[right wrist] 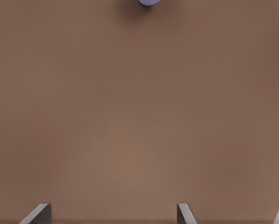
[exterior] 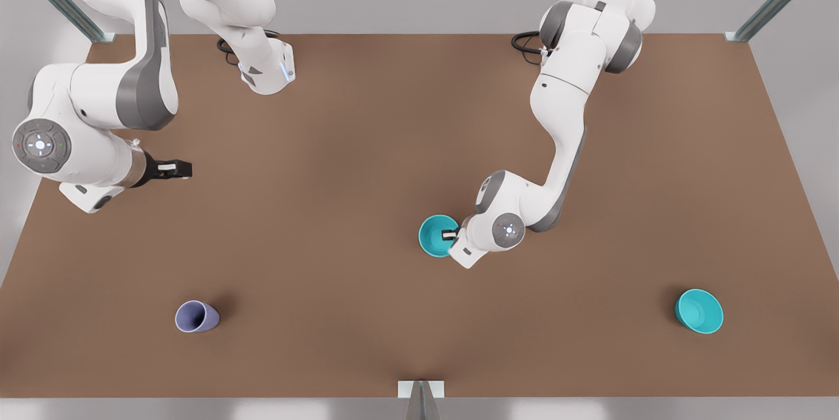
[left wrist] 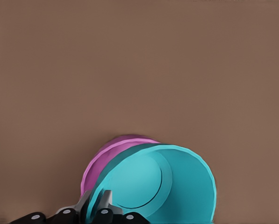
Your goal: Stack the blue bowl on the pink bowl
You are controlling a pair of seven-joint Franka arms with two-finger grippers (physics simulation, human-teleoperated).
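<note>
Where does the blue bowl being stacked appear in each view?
Front view: blue bowl at table centre, left gripper on its rim.
Left wrist view: blue bowl nested in the pink bowl.
Right wrist view: not in it.
Shared landmark: brown table.

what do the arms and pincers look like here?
Both arms: glossy white shells, grey joint bands, round grey end caps with small red and green dots. Black cables at each base. Left pincer and right pincer: black body, light grey fingers.
</note>
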